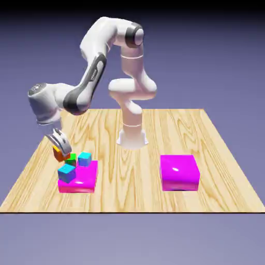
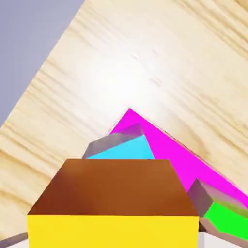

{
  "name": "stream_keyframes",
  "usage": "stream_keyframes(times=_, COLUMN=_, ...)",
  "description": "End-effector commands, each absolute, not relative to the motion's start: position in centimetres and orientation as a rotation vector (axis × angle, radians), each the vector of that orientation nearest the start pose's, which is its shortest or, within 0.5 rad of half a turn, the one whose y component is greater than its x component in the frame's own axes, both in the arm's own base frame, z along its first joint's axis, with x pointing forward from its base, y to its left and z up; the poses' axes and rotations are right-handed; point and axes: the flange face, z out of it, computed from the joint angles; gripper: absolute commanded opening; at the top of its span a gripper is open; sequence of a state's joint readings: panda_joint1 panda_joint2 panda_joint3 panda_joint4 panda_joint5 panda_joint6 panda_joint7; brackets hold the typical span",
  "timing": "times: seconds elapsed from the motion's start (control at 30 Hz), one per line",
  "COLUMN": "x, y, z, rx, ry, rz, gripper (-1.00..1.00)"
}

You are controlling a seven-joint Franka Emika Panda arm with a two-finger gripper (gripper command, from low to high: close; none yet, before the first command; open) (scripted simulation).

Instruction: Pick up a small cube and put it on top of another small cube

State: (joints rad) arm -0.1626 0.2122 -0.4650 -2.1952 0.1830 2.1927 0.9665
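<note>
bright glare on the pale wood (image 2: pixel 121 77), black band above, glossy highlights on magenta blocks (image 1: pixel 178 173)

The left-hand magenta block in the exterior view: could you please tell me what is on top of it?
Two blue cubes and a green cube show on the magenta block; whatever the cubes cover is hidden.
</note>
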Motion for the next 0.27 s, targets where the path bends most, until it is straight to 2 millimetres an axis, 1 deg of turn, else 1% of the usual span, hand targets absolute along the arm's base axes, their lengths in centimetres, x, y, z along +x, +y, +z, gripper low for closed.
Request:
stream_keyframes(times=0.0, x=43.2, y=-30.5, z=27.5, rx=-2.041, ry=2.359, rz=0.298, gripper=-1.0)
stream_keyframes(times=0.1, x=42.9, y=-30.2, z=25.0, rx=-2.038, ry=2.355, rz=0.3, gripper=-1.0)
stream_keyframes(times=0.13, x=42.9, y=-30.1, z=24.8, rx=-2.038, ry=2.354, rz=0.301, gripper=-1.0)
stream_keyframes(times=0.17, x=42.9, y=-30.1, z=24.8, rx=-2.038, ry=2.354, rz=0.301, gripper=1.0)
stream_keyframes(times=0.2, x=42.9, y=-30.1, z=24.8, rx=-2.038, ry=2.354, rz=0.301, gripper=1.0)
stream_keyframes(times=0.23, x=43.0, y=-30.3, z=25.6, rx=-2.04, ry=2.356, rz=0.3, gripper=1.0)
